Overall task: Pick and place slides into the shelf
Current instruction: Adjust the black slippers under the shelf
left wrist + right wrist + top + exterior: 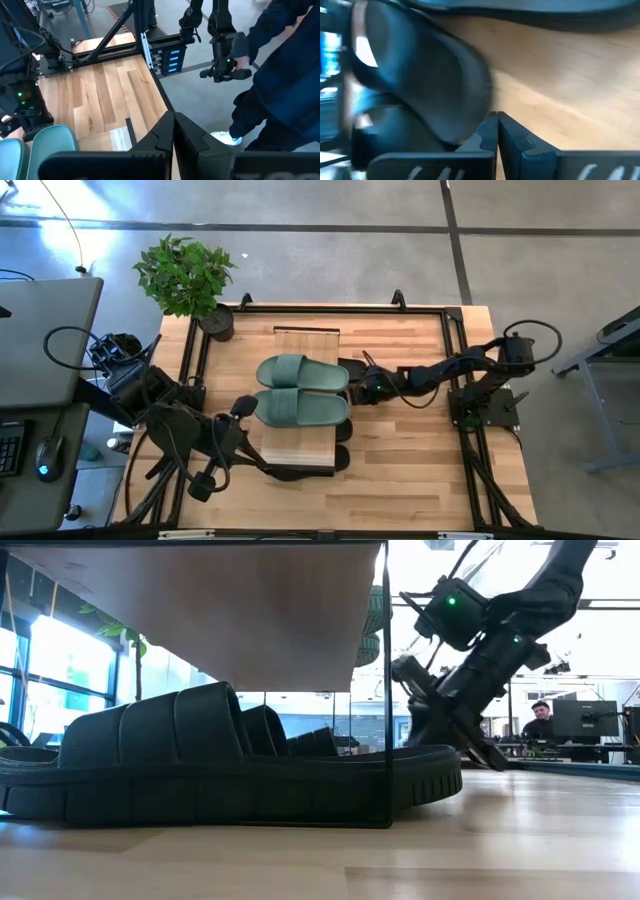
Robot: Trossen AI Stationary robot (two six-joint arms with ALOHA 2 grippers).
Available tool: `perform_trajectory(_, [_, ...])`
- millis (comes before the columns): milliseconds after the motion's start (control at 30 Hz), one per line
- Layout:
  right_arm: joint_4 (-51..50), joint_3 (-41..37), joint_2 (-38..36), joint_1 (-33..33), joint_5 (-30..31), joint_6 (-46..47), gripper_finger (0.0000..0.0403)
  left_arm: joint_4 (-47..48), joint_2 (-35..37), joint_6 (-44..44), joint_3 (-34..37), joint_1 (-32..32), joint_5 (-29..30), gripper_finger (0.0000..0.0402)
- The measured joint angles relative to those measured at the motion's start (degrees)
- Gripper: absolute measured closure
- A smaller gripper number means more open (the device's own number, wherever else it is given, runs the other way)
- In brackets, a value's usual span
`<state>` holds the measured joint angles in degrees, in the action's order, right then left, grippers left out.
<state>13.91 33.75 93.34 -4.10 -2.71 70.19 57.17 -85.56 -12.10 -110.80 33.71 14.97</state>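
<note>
On the table, the shelf stands mid-table with two slides lying side by side on its top. More slides lie beneath it. A potted plant stands at the far left corner.

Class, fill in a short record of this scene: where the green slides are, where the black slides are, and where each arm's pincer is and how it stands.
green slides: pair lying side by side on top of the shelf
black slides: under the shelf top, on the table; several poke out past the shelf frame
right pincer: shut, low beside the shelf, at a black slide
left pincer: shut, at the shelf's other side, near the green slides
plant: pot at a table corner
</note>
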Motion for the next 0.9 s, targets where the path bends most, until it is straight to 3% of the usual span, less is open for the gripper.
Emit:
perform_trajectory(300, [-9.7,-0.1,-5.6,0.0,2.6,-3.6,0.0403,-0.2,0.0,-0.1,0.0,0.0,0.3,0.0402])
perform_trajectory(633, [-32.0,-0.1,-20.6,-4.6,11.2,-6.8,0.0403,0.0,0.0,0.3,0.0,0.0,0.8,0.0402])
perform_trajectory(900, [-28.3,-0.1,-18.2,-17.2,4.6,-13.5,0.0403,-0.4,0.0,1.3,0.0,0.0,1.0,0.0402])
